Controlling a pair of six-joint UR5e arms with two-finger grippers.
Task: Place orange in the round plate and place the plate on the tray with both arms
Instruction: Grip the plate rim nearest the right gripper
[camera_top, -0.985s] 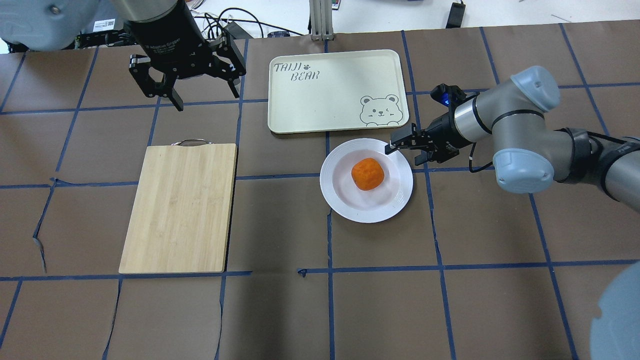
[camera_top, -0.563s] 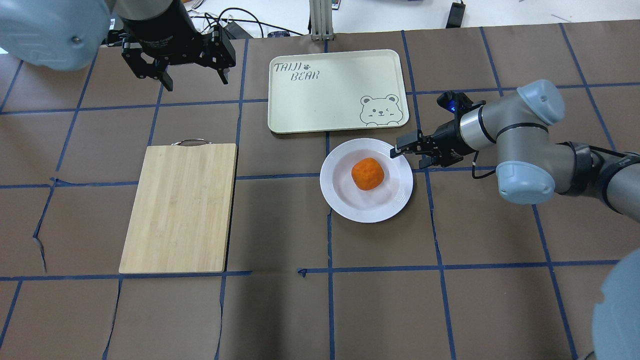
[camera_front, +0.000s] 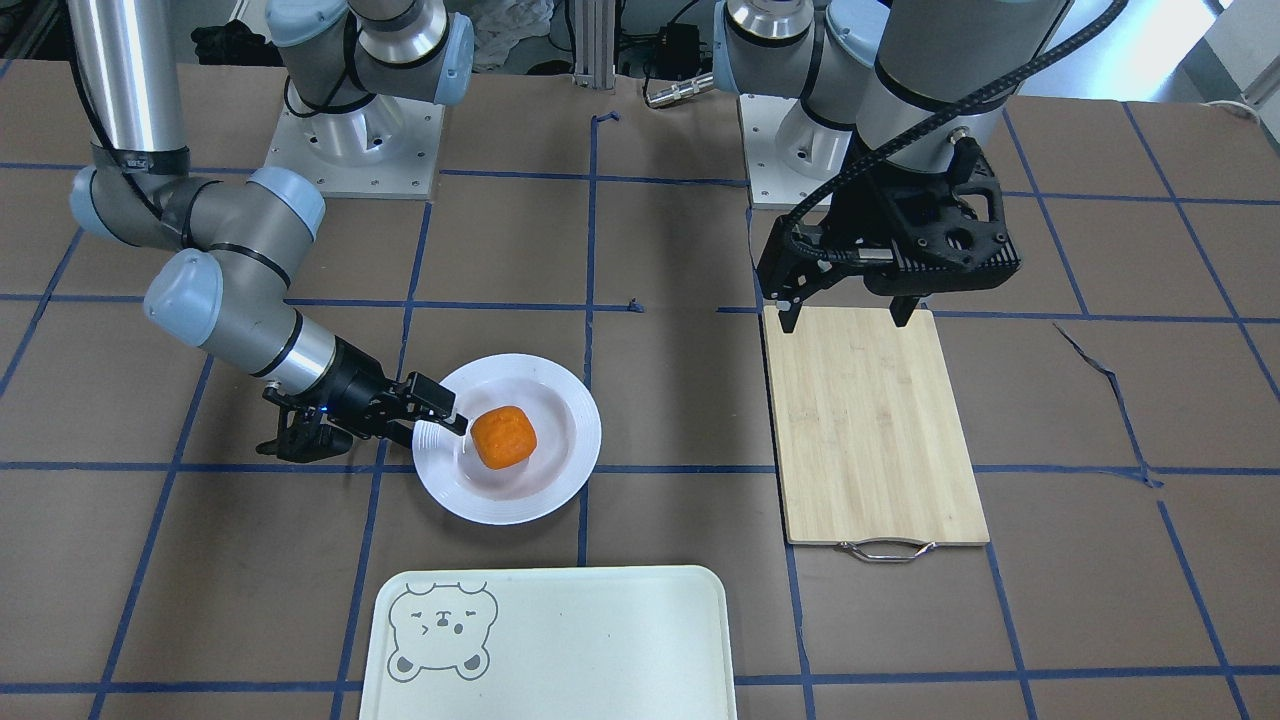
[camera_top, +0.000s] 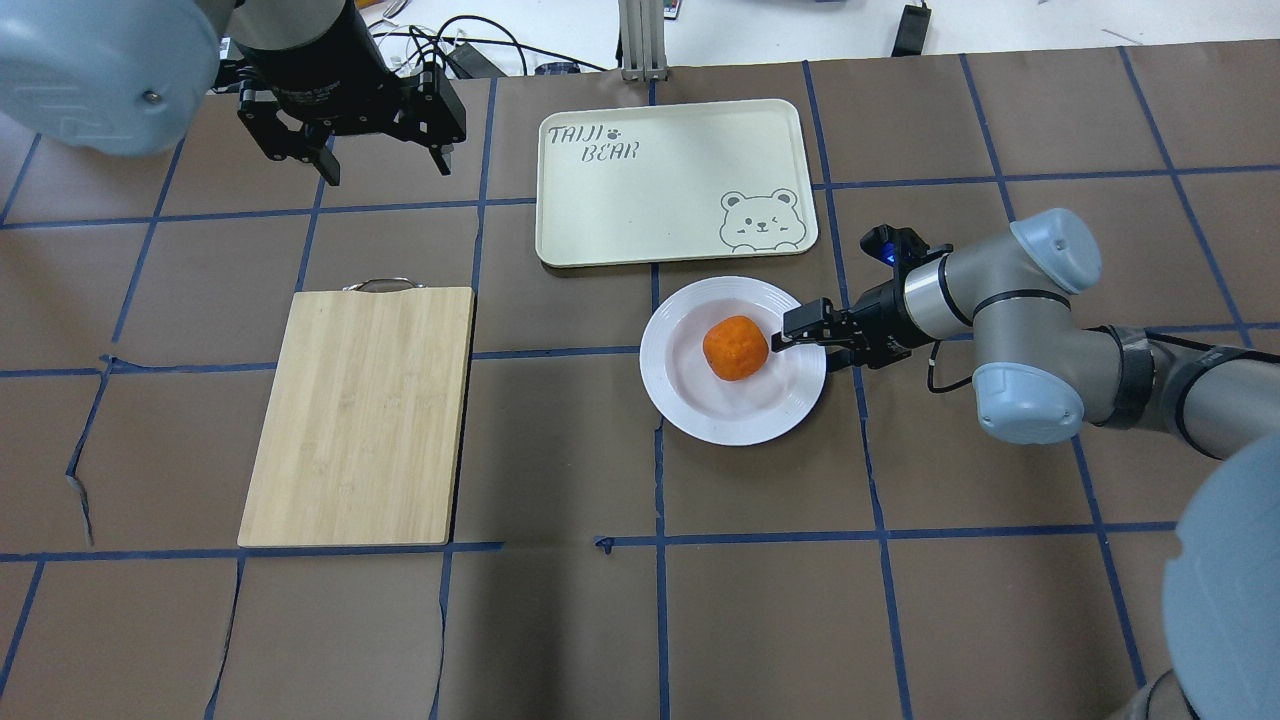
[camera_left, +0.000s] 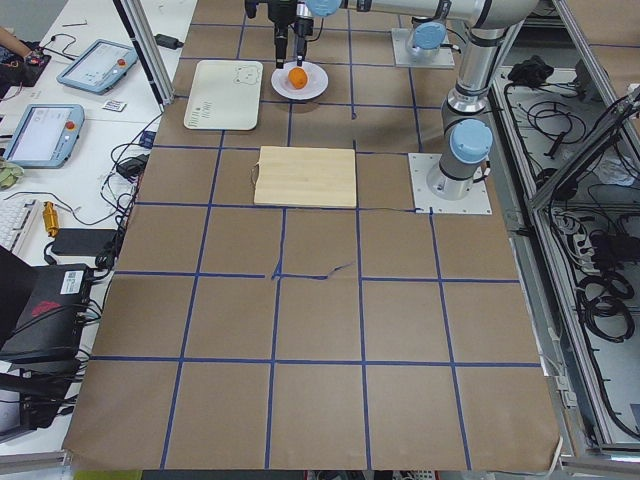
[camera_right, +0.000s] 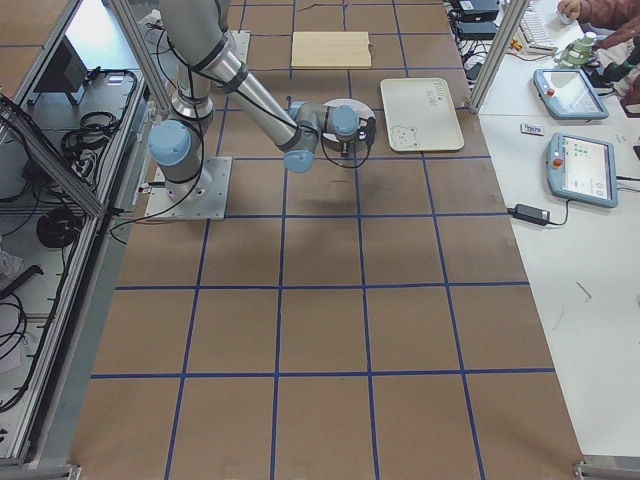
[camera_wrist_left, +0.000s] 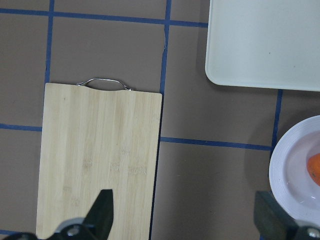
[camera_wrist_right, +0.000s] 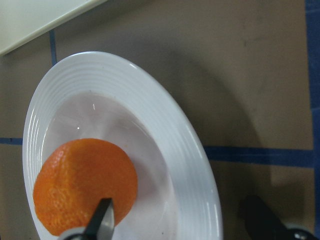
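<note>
The orange (camera_top: 735, 347) lies in the well of the round plate (camera_top: 700, 410), which rests on the table just in front of the tray (camera_top: 660, 210). My right gripper (camera_top: 808, 345) is open and low at the plate's right rim. In the right wrist view one finger (camera_wrist_right: 102, 217) reaches over the rim (camera_wrist_right: 165, 130) beside the orange (camera_wrist_right: 85, 185), the other (camera_wrist_right: 260, 215) stays outside over the table. My left gripper (camera_top: 385, 165) hangs open and empty high above the far left of the table, over the cutting board.
A bamboo cutting board (camera_top: 360, 415) with a metal handle lies left of the plate. Cables (camera_top: 470, 40) run along the far table edge. The tray's near corner (camera_wrist_left: 265, 45) and the plate's edge (camera_wrist_left: 292, 170) show in the left wrist view.
My right gripper came down at the plate's rim until one finger came beside the orange. The left gripper barely moved.
</note>
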